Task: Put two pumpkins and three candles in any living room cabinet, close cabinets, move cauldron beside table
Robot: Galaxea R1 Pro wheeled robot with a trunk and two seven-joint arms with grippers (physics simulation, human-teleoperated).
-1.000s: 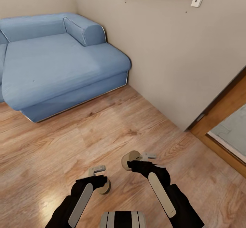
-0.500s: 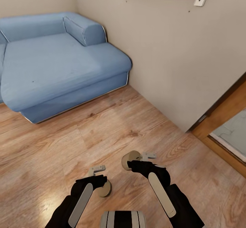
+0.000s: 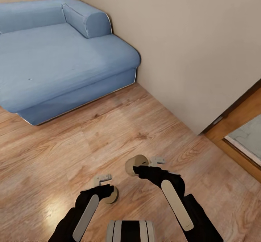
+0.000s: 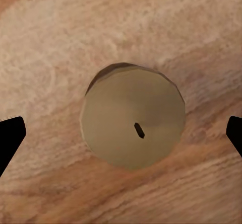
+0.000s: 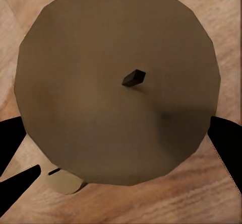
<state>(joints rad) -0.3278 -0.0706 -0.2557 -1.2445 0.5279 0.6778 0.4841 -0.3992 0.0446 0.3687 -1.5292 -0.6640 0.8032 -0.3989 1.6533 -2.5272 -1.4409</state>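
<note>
A: Where are the candles right now?

B: 2 of them are at the grippers. In the head view the left gripper (image 3: pixel 108 191) has a beige candle (image 3: pixel 111 195) at its tip, and the right gripper (image 3: pixel 137 169) has another candle (image 3: pixel 135 163) at its tip, both low over the wooden floor (image 3: pixel 108 133), well out from the blue sofa (image 3: pixel 61 53).

A: Are the claws pinching them?

B: The right wrist view shows the right one's candle top (image 5: pixel 118 83) with its dark wick, and the dark fingers touch its rim on both sides, so I judge it pinched. On the left, the candle (image 4: pixel 133 116) sits between fingers that stand wide of it with floor between; it is not held yet.

A: So what is the step, and how to do it well?

B: I judge it to be lowering the left gripper to pick up a candle from the floor, while the right one holds another (no cabinet, pumpkin or table shows here). Keep the right arm steady and level while the left gripper goes down, keep the left fingers open on both sides of the candle until they are low enough to close, and avoid any jolt that could shake the right candle.

A: What does 1 view give that another lacks?

B: The wrist views give wicks and finger contact; the right one also shows a 2nd small beige candle (image 5: pixel 63 181) beyond the held one. The head view gives the room: sofa, wall, and a doorway (image 3: pixel 243 133) past the wall's end
</note>
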